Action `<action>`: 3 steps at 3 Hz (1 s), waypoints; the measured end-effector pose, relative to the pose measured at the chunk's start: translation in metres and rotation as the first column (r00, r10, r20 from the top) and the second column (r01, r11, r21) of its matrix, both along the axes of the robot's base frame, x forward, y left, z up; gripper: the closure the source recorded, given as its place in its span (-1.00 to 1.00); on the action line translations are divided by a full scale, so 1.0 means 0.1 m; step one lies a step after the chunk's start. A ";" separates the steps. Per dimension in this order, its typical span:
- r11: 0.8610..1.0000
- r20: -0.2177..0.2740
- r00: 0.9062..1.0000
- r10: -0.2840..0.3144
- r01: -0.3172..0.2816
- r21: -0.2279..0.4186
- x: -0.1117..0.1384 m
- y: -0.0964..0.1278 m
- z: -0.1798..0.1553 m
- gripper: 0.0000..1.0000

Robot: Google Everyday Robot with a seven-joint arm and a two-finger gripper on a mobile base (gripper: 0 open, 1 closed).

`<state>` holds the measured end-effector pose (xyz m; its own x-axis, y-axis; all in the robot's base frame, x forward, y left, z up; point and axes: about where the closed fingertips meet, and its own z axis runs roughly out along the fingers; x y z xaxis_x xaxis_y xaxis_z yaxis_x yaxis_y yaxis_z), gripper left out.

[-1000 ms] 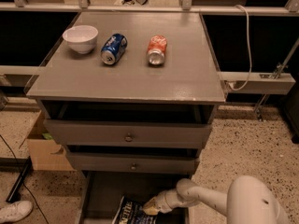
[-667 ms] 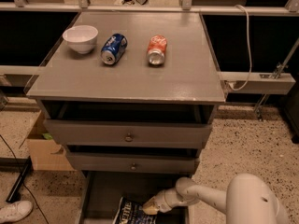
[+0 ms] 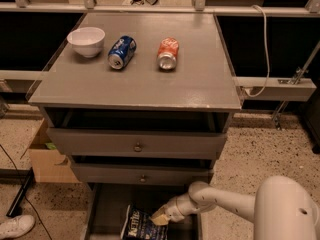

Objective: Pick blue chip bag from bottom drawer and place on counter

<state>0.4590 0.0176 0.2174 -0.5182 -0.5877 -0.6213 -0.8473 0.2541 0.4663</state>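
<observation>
The blue chip bag [image 3: 141,226], dark navy with white lettering, lies in the bottom drawer [image 3: 105,209], a flat grey tray pulled out below the two knobbed drawers. My gripper [image 3: 159,217] reaches down from the right on a white arm and sits at the bag's upper right edge, touching it. The counter [image 3: 145,86] is the wide grey cabinet top above.
On the counter lie a white bowl [image 3: 86,40], a blue soda can [image 3: 122,52] and an orange soda can [image 3: 168,53], both on their sides. A cardboard box [image 3: 47,159] stands left of the cabinet. A white shoe [image 3: 15,226] is at the bottom left.
The arm and gripper have risen, still at the bag's right edge. The bag has moved up slightly.
</observation>
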 end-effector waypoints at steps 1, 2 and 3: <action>1.000 0.023 1.000 -0.004 0.004 -0.011 -0.03 -0.08 0.43 1.00; 1.000 0.063 0.998 -0.012 0.014 -0.024 -0.23 -0.22 0.91 1.00; 0.999 0.059 0.998 -0.024 0.025 -0.029 -0.26 -0.26 1.04 1.00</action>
